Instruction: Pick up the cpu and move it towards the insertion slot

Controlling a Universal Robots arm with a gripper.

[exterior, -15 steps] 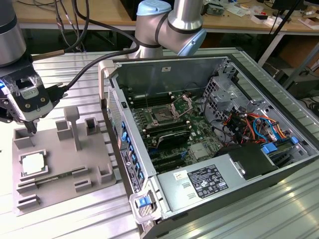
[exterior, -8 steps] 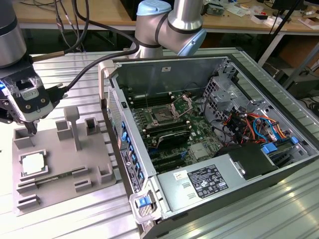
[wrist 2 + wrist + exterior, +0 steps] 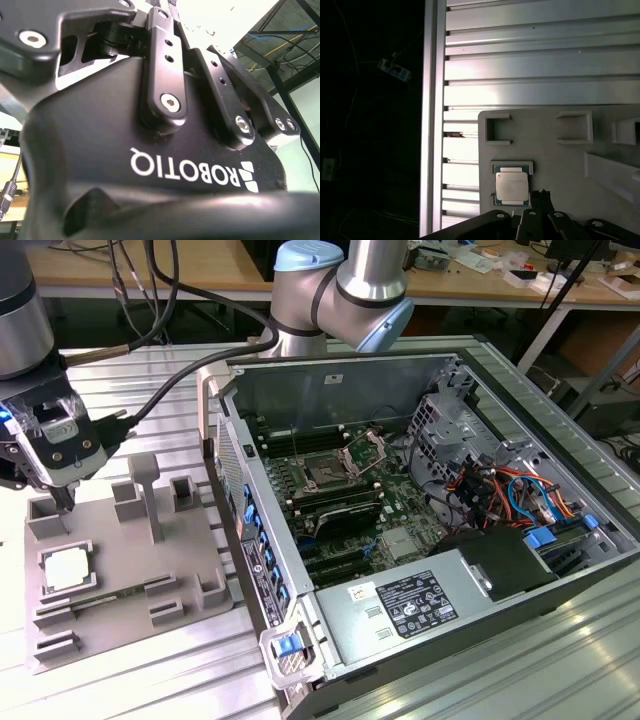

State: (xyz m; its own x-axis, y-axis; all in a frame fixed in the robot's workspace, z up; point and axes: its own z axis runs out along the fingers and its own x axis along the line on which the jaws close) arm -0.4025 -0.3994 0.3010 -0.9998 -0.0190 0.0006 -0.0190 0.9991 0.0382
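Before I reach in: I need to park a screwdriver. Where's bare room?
Bare ribbed table along the computer case's near side, at the exterior view's right. Also the tray's flat middle, between the cpu and the blocks. Crowded: inside the case, boards and cables.

The exterior view overlooks the grey tray (image 3: 130, 562) from high. The first wrist view shares it, looking straight down; the second wrist view hugs the tool (image 3: 165, 150).
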